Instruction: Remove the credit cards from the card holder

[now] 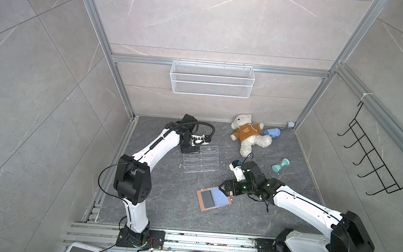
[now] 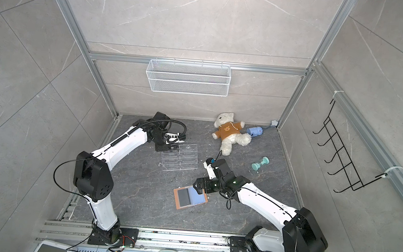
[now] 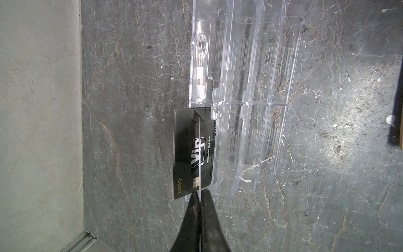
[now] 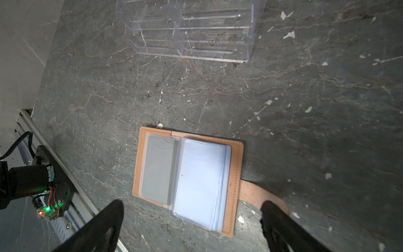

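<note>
Grey stone-look table (image 1: 165,202) carries everything, and the task looks partly done. On it is a clear plastic rack (image 1: 200,159), lying well apart from the card holder (image 1: 213,199), which sits nearer the front, spread open and flat with its tan leather edges framing pale blue sleeves. The left gripper (image 3: 200,192) is at the rack's far side, clenched on a thin pale strip (image 3: 199,131) that reads as a card seen edge-on, though its face is hidden. Directly below it a black card (image 3: 187,150) with white "Vip" lettering lies flat, one long side tucked under the rack's lip, so at least one card is already out of the holder and a second appears to be on its way. The right gripper (image 4: 192,204) hangs just over the holder's far right corner with its jaws spread wide and nothing between them; one finger is above the strap (image 4: 257,192), and whether it touches cannot be told. What is left shows in the right wrist view: a grey card (image 4: 159,168) with a darker stripe sits inside the left-hand sleeve. The stacked sleeves on the other side glare white, so whether more cards hide there cannot be told.
</note>
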